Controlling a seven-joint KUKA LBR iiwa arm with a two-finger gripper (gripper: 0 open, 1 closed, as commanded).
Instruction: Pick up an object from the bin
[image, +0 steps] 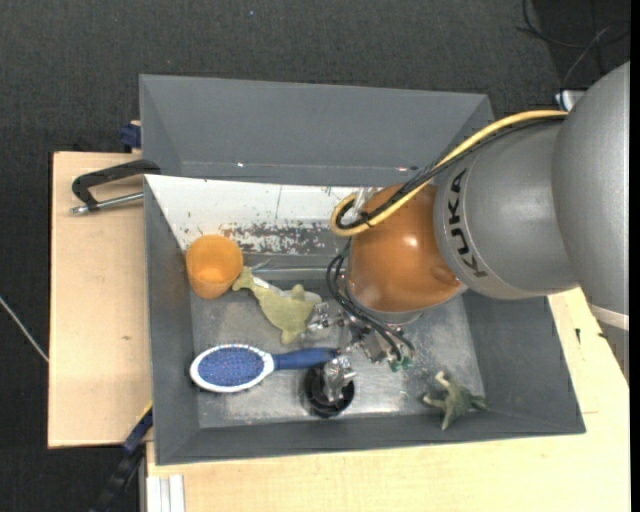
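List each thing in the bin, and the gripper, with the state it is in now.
orange cup: mouth toward the camera, back left.
yellowish soft toy: lying flat, one end against the orange cup.
blue hairbrush: lying flat, bristles up, handle toward the gripper.
black round thing: by the front wall, under the gripper.
green toy dinosaur: lying apart, front right corner.
gripper: low over the black round thing.

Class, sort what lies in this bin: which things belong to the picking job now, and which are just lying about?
In the job:
- gripper, low in the grey bin
- black round thing, right under it
- blue brush, its handle reaching to the gripper

Lying about:
- orange cup, back left
- yellowish soft toy, middle
- green toy dinosaur, front right
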